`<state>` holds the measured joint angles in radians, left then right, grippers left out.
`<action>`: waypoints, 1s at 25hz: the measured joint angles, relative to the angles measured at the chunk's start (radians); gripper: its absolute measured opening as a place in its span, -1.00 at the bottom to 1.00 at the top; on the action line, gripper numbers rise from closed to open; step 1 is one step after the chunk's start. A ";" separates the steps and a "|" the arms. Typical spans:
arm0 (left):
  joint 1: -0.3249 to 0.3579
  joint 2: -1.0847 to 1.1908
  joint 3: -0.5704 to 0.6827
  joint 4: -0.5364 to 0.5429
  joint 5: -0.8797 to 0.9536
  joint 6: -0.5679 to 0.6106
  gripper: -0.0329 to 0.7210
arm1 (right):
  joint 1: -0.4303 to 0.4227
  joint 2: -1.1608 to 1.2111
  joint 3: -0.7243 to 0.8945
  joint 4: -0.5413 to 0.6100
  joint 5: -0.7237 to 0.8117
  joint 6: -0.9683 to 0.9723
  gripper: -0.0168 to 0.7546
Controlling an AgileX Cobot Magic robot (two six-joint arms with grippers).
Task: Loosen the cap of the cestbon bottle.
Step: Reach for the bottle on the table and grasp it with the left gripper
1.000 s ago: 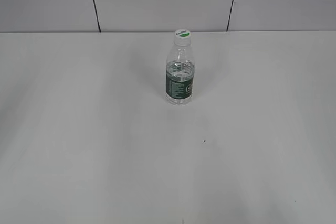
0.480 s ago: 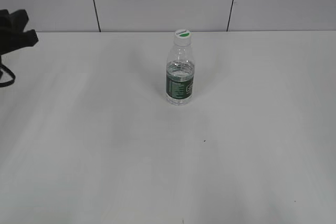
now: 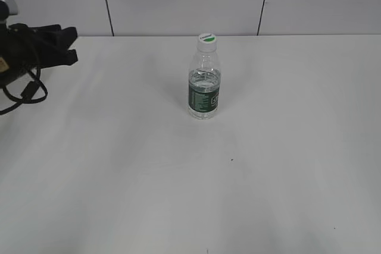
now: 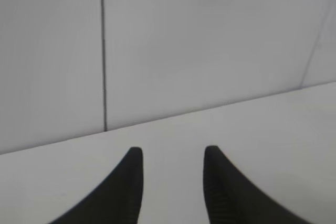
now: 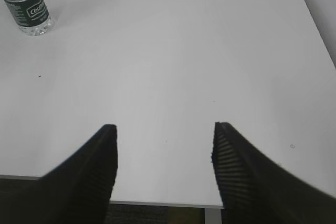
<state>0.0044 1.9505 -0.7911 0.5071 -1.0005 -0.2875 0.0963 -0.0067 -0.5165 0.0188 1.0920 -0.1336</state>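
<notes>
Clearly, nothing is gripped:
Bottle: the cestbon bottle (image 3: pixel 204 84) stands upright near the worktop's far edge, about midway along it, long axis vertical, the cap (image 3: pixel 206 39) on top.
Left gripper (image 3: pixel 71 44): at the far-left corner, jaws spread, empty, aimed along the far edge; bottle well apart to its right.
Right gripper (image 5: pixel 164 150): jaws spread, empty, at the near edge; bottle well away, far-left of it.
Nearer arm: probably the left.
Obstacles: none visible on the white table (image 3: pixel 268 165).
</notes>
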 joint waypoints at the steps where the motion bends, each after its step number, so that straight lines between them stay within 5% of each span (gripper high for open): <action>1: 0.006 0.023 -0.024 0.055 -0.004 -0.036 -0.26 | 0.000 0.000 0.000 0.000 0.000 0.000 0.19; 6: 0.026 0.123 -0.125 0.279 -0.034 -0.144 -0.26 | 0.000 0.000 0.000 0.000 0.000 0.000 0.19; 13: 0.047 0.220 -0.246 0.425 -0.142 -0.176 -0.26 | 0.000 0.000 0.000 0.000 0.000 0.000 0.19; 20: 0.047 0.291 -0.400 0.742 -0.197 -0.315 -0.26 | 0.000 0.000 0.000 0.000 0.000 0.000 0.19; 25: 0.047 0.291 -0.453 0.815 -0.205 -0.357 -0.26 | 0.000 0.000 0.000 0.000 0.000 0.000 0.19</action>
<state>0.0511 2.2419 -1.2442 1.3217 -1.2054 -0.6440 0.0963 -0.0067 -0.5165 0.0188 1.0920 -0.1336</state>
